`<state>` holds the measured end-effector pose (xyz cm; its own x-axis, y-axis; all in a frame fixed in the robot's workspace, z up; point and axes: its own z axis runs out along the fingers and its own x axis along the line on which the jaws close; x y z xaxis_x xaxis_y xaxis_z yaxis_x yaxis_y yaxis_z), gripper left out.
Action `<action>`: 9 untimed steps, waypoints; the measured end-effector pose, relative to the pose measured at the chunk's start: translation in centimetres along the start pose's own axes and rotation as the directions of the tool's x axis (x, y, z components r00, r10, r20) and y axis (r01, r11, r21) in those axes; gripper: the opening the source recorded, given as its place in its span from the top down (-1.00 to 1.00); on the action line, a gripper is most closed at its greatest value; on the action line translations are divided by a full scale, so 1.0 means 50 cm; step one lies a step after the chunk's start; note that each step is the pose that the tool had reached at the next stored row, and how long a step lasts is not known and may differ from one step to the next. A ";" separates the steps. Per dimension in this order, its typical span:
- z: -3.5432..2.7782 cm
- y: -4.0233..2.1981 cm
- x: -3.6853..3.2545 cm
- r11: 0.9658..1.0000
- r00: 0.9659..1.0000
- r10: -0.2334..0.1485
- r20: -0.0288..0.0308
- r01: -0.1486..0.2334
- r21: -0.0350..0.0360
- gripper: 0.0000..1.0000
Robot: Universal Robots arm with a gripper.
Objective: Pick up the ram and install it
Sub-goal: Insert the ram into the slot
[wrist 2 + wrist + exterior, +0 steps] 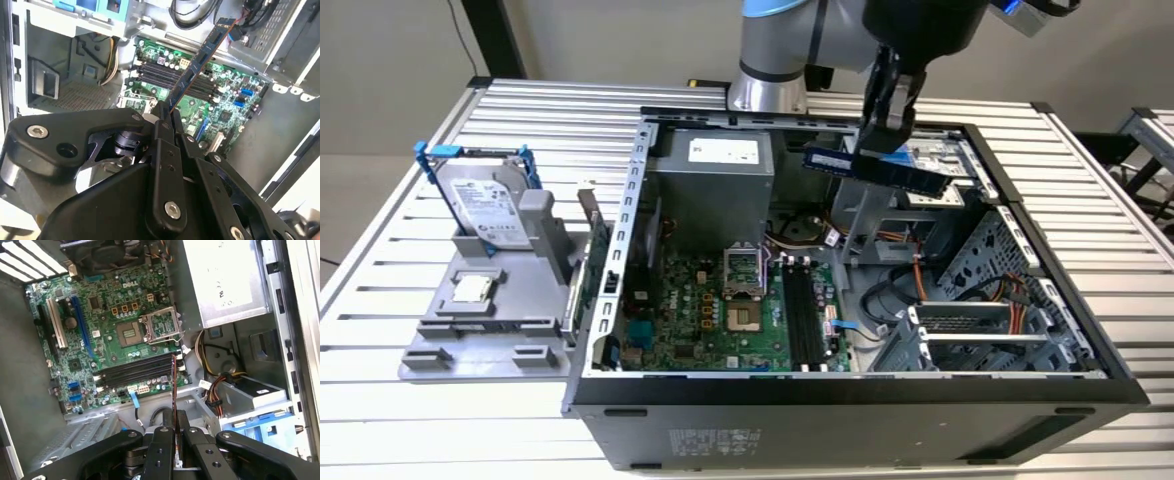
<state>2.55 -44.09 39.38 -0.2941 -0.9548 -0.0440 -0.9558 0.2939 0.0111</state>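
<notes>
The ram is a long dark stick with black chips, held level in the air above the open computer case. My gripper is shut on it from above, near the case's far side. In the second wrist view the ram runs edge-on out from between the fingers. In the first wrist view the ram shows as a thin edge above the black memory slots. The slots lie on the green motherboard, lower than the stick and nearer the exterior view's bottom.
A grey stand at the exterior view's left holds a silver hard drive in a blue frame and a small square chip. Inside the case are the grey power supply, the processor socket, cables and drive cages.
</notes>
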 end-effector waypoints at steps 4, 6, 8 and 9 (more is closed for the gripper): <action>0.000 0.000 0.000 0.998 0.998 0.057 0.001 -0.057 0.002 1.00; 0.000 0.000 0.000 0.996 0.996 0.084 0.001 -0.084 0.004 1.00; 0.000 0.000 0.000 0.994 0.994 0.110 0.002 -0.110 0.005 1.00; 0.000 0.000 0.000 0.993 0.993 0.120 0.002 -0.120 0.005 1.00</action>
<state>2.55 -44.09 39.37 -0.4063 -0.9127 -0.0439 -0.9137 0.4062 0.0111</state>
